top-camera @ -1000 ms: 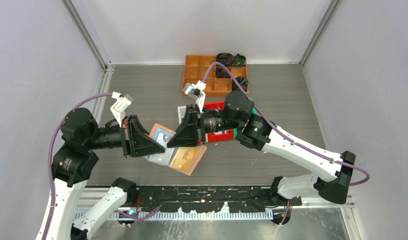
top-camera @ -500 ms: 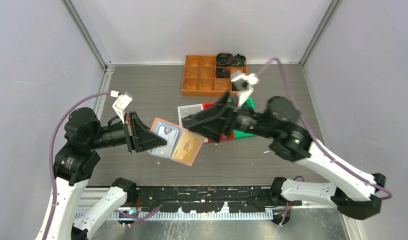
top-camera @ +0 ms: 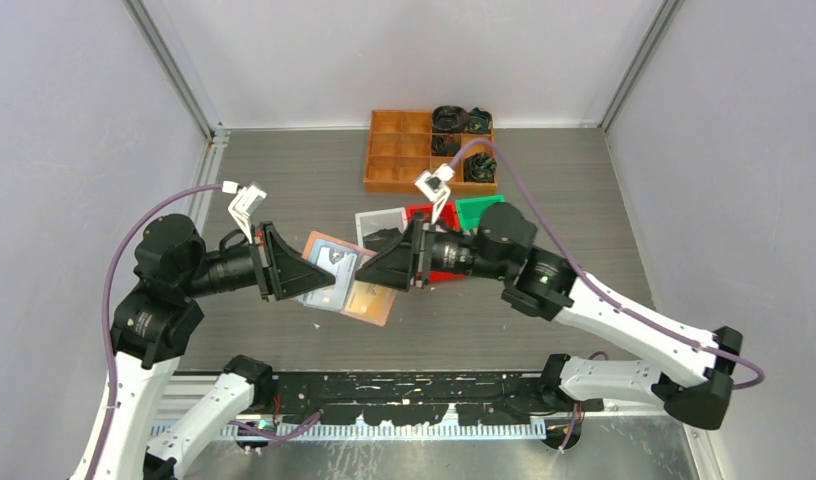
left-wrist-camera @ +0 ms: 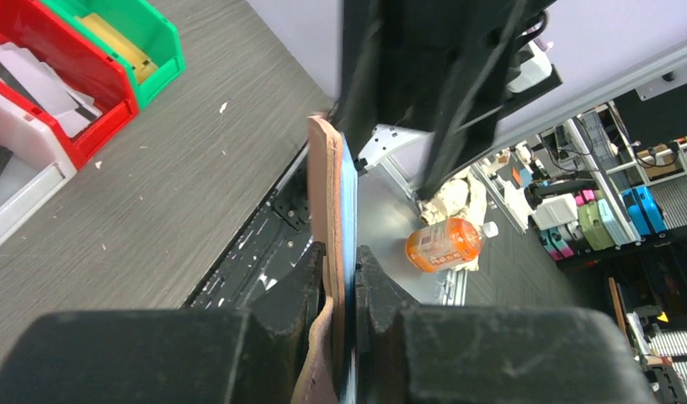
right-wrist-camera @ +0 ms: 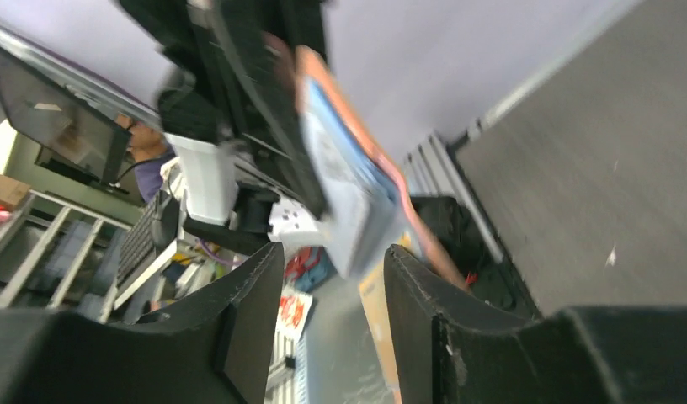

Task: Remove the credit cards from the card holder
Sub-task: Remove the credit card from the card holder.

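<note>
The salmon-pink, leather-like folding card holder [top-camera: 336,292] is held open in the air above the grey table [top-camera: 284,170]. Its pale blue plastic pockets face upward, with a grey-blue card [top-camera: 329,268] and a gold-orange card [top-camera: 372,300] inside. The left gripper [left-wrist-camera: 340,257] is pressed together on one edge, pinching the holder. The right gripper [right-wrist-camera: 332,261] has its jaws spread, the holder's other end just ahead of the gap; contact cannot be told. Behind sit a white plastic bin [top-camera: 379,222], a red bin [top-camera: 420,211] and a green bin [top-camera: 481,212].

One card holder [top-camera: 349,290], one tray [top-camera: 399,152], three bins [top-camera: 481,212] (touching)
</note>
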You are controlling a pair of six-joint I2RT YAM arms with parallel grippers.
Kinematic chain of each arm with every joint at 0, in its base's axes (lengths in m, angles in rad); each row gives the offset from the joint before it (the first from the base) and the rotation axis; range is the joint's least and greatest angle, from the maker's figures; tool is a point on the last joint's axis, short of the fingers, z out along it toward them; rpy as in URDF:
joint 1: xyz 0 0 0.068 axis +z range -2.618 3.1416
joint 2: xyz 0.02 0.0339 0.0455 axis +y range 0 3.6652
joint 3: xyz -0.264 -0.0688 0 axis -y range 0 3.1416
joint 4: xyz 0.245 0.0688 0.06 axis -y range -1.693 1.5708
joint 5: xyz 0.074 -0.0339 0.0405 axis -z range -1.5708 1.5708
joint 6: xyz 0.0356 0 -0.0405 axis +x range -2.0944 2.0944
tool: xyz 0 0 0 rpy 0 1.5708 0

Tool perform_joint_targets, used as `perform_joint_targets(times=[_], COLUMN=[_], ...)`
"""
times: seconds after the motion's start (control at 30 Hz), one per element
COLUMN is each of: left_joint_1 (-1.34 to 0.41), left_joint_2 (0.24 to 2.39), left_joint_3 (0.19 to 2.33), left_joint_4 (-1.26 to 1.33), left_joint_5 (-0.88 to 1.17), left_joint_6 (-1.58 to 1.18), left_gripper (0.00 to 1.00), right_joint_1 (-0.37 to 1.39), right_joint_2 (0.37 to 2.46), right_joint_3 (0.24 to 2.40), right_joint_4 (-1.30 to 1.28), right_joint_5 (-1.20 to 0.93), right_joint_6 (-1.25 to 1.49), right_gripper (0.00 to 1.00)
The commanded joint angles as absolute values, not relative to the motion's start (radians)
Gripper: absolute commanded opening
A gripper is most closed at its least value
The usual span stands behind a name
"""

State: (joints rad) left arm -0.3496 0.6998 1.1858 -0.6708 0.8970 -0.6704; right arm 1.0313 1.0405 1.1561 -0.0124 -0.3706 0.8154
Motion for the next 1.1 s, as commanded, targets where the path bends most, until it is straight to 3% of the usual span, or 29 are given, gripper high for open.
perform_joint_targets(times=[0.0,0.53,0.7,0.93,1.07], left_joint_1=[-0.348,-0.349,-0.348,-0.349,-0.349], left_joint_2=[0.693,0.678,0.678,0.684,0.683], left_joint_3=[1.199,1.170,1.155,1.155,1.155], left_joint_4=[-0.605,-0.475,-0.466,-0.445,-0.430], left_joint_5=[0.901,0.973,0.970,1.005,1.020], left_joint_6=[-0.696,-0.851,-0.858,-0.876,-0.890], left_gripper=[0.00,0.00,0.04,0.16,0.27], right_joint_1=[1.035,1.035,1.035,1.035,1.035], right_joint_2=[1.053,1.128,1.134,1.115,1.083], right_joint_3=[1.123,1.099,1.075,1.032,0.999], right_joint_4=[0.126,0.261,0.389,0.410,0.431], right_joint_5=[-0.440,-0.474,-0.461,-0.399,-0.404], right_joint_6=[0.904,0.967,1.009,1.010,0.995], right_gripper=[0.52,0.48,0.37,0.12,0.07])
